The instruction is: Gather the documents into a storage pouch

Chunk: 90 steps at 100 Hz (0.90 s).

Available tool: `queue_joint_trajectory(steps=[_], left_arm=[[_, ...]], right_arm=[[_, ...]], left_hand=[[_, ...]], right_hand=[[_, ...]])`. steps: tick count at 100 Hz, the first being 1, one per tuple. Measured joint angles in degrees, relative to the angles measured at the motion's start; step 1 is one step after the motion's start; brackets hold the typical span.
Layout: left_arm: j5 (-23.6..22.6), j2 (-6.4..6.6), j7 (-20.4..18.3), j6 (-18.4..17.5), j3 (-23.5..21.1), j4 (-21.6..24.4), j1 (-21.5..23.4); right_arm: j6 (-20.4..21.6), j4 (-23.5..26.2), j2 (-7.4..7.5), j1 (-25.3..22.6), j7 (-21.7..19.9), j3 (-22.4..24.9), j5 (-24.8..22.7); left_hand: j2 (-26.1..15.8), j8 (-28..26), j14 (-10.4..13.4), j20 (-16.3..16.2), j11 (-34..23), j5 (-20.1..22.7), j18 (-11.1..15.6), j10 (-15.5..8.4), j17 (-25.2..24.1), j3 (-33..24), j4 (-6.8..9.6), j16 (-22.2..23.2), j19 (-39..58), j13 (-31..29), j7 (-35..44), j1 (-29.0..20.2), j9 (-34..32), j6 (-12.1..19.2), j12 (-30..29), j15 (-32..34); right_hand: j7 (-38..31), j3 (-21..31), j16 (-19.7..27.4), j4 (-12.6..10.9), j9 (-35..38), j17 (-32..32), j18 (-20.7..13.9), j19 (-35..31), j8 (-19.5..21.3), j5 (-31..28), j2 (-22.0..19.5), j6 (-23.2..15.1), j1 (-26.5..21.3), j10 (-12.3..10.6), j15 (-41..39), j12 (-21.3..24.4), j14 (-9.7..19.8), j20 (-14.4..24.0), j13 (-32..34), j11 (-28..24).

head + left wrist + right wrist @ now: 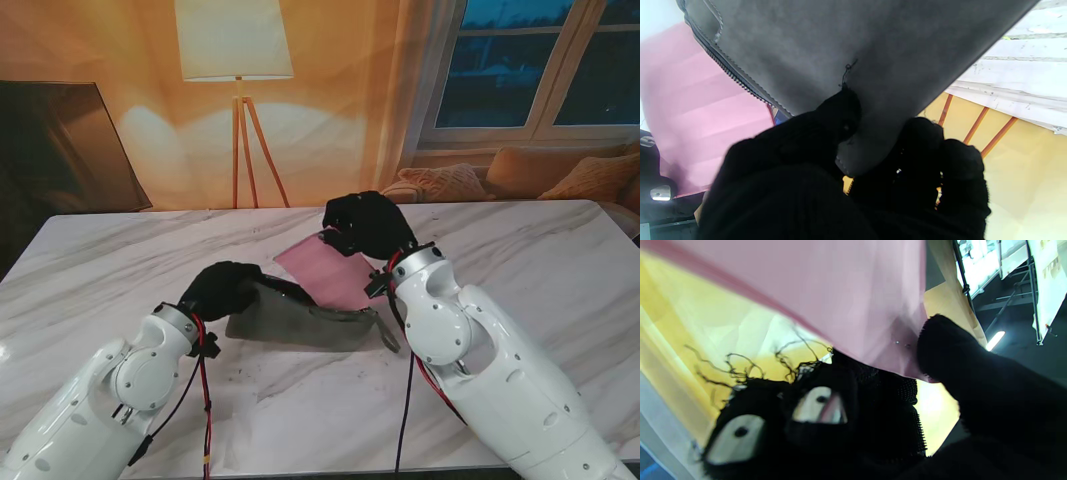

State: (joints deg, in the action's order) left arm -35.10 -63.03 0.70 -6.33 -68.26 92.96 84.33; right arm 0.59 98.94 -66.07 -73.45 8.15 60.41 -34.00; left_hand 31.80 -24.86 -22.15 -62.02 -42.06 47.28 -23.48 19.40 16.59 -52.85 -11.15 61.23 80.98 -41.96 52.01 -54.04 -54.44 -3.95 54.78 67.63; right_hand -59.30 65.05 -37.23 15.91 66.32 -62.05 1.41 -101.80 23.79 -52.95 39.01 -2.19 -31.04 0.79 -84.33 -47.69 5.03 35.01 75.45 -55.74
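Observation:
A grey felt storage pouch (300,318) with a zipped mouth lies across the middle of the marble table (120,260). My left hand (220,290), in a black glove, grips the pouch's left end and lifts it; the left wrist view shows fingers (840,113) pinching the grey fabric (846,43). A pink document sheet (325,270) slants down into the pouch's open mouth. My right hand (368,224) is shut on the sheet's upper edge, thumb (940,346) pressed against the pink paper (840,290).
Behind the table stand a floor lamp (238,60), a dark screen (60,150) at the left and a sofa with cushions (540,175) under the window. The white marble table top shows past the pouch in the left wrist view.

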Motion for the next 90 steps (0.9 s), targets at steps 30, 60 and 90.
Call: queue_joint_trajectory(steps=[30, 60, 90], left_arm=[[0.26, -0.07, 0.13, 0.13, 0.12, 0.01, -0.04], [0.34, -0.10, 0.37, -0.63, 0.05, -0.02, -0.07], [0.36, -0.10, 0.41, -1.42, -0.21, -0.01, 0.04]], right_arm=[[0.89, -0.10, -0.11, -0.19, -0.64, 0.32, 0.32], [2.37, -0.61, 0.28, 0.97, -1.57, -1.84, -0.55], [2.31, -1.33, 0.39, 2.54, -3.24, -4.45, -0.10]], left_hand=[[-0.15, 0.00, 0.00, -0.08, -0.15, -0.08, 0.00, 0.00, 0.01, -0.14, 0.00, 0.46, 0.01, 0.00, 0.13, 0.51, 0.00, -0.09, 0.00, 0.12], [-0.15, 0.35, 0.00, -0.68, -0.79, -0.10, 0.00, 0.00, 0.12, -0.18, 0.01, 0.72, 0.02, 0.00, 0.10, 0.54, 0.00, -0.18, 0.00, 0.55], [-0.25, 1.17, 0.01, -0.70, -0.84, 0.32, -0.01, 0.00, 0.06, 0.09, 0.02, 0.63, -0.08, 0.01, -0.88, 4.36, 0.01, -0.86, -0.76, 0.11]], right_hand=[[-1.37, 1.11, -0.86, 0.04, 0.66, -1.66, 0.34, -0.09, -0.01, -0.02, 0.68, 0.35, 3.08, -0.35, -0.64, 0.70, 0.01, -1.65, 0.03, -0.48], [-2.07, 1.11, -2.09, 0.55, 2.35, -2.39, 0.35, -0.20, -0.01, -1.50, 1.90, -0.07, 2.94, -1.15, -2.04, 1.42, 0.01, -1.78, 0.21, -1.27], [-2.21, 1.11, -3.50, 1.53, 3.58, -2.98, 0.35, -0.47, 0.46, -4.14, 3.42, -0.91, 5.05, -1.55, -3.45, 1.43, 0.01, -1.79, 0.68, -1.99]])
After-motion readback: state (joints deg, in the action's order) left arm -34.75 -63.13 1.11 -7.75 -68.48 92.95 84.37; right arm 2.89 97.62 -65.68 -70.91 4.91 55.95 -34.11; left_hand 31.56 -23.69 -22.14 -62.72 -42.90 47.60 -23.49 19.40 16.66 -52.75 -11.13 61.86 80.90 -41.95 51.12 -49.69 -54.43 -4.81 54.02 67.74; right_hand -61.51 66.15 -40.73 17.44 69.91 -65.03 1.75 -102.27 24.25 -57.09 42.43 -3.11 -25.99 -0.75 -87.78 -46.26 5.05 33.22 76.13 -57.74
